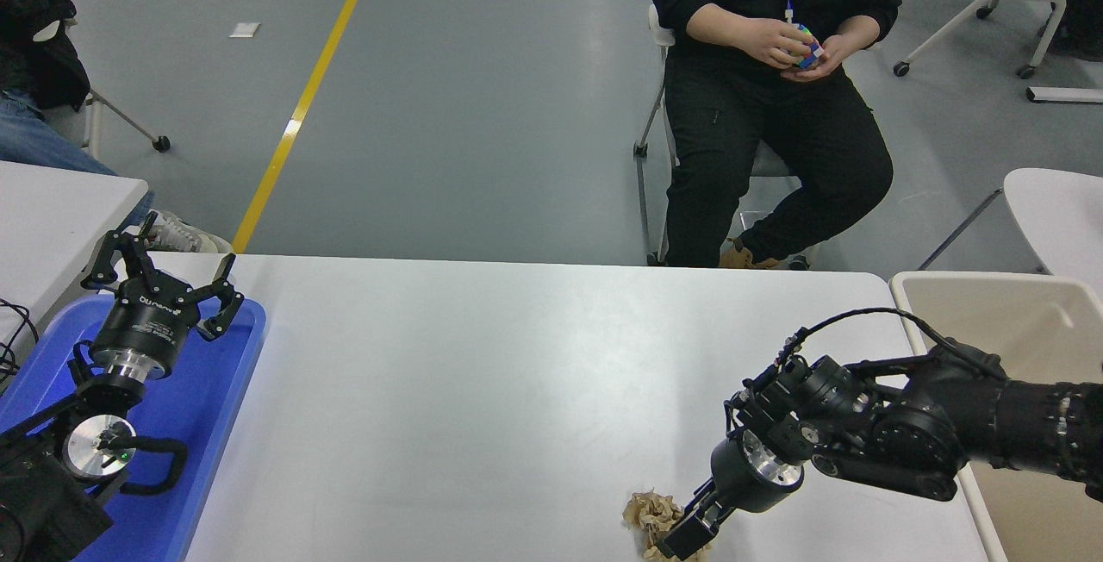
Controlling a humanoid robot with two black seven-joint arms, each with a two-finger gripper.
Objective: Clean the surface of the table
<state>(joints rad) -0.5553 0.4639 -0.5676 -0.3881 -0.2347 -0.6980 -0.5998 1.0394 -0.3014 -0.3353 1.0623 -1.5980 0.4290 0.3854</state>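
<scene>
The white table surface (482, 390) fills the lower middle of the head view. A crumpled brown paper wad (648, 512) lies at its near right edge. My right gripper (682, 534) points down onto the wad, its fingers in front of the paper's right side, which they partly hide. My left gripper (164, 273) is parked open over the blue tray (215, 390) at the lower left.
A beige bin (1017, 312) stands right of the table, under my right arm. A seated person (775, 96) at the far side handles a coloured cube. A smaller white tabletop (60, 200) shows at the left.
</scene>
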